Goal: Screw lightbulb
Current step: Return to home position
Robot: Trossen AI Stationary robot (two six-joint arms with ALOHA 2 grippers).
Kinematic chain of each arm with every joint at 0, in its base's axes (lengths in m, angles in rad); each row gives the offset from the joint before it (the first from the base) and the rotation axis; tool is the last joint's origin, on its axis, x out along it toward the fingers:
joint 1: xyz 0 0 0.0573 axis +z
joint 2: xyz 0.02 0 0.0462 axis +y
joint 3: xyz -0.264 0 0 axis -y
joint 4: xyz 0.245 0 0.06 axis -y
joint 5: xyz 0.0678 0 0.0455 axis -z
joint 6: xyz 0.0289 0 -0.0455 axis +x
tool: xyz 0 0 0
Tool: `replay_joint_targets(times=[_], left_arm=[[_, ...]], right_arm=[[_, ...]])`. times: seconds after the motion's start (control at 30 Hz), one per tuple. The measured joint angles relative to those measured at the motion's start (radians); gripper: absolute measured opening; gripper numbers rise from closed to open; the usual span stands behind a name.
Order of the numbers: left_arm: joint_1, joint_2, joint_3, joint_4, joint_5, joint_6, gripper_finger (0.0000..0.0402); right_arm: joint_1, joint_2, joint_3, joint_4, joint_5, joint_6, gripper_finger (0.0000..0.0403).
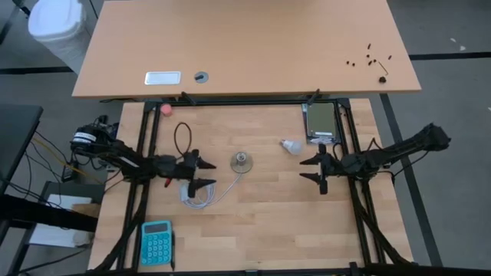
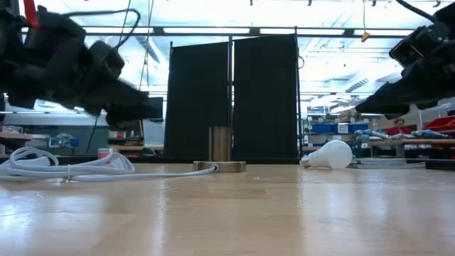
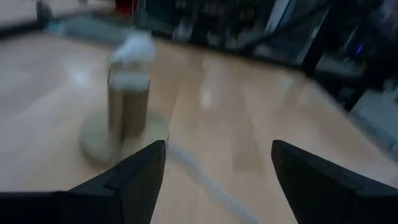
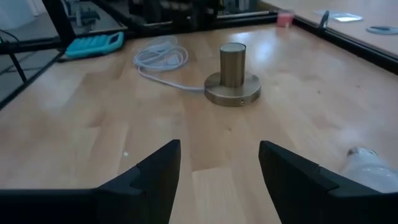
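Placement seen from above: the small white frosted lightbulb (image 1: 290,146) lies on its side on the pale wooden bench (image 1: 253,230), near the right gripper (image 1: 304,169) and apart from the round brass lamp holder (image 1: 241,161), likely set aside so both arms can park. The left gripper (image 1: 204,173) hovers opposite. The low view shows the lightbulb resting beside the holder. In both wrist views the fingers are spread wide, released, touching nothing.
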Motion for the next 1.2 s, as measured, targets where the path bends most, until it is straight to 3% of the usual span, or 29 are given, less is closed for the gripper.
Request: replay_joint_targets(times=[0.23, 0.9, 1.2], left_arm=[[0.004, -0.048, 0.002, 0.068, 0.003, -0.002, 0.0298], [0.014, -0.669, -0.026, -0.286, 0.002, -0.004, 0.0298], [0.014, -0.904, -0.026, -0.575, 0.0, -0.005, 0.0298]], right_arm=[[0.0, -0.097, 0.0, -0.043, 0.0, 0.0, 0.0231], [-0.001, -0.423, 0.0, -0.042, -0.001, 0.0, 0.023], [-0.003, -0.422, 0.0, -0.04, -0.001, 0.0, 0.0229]])
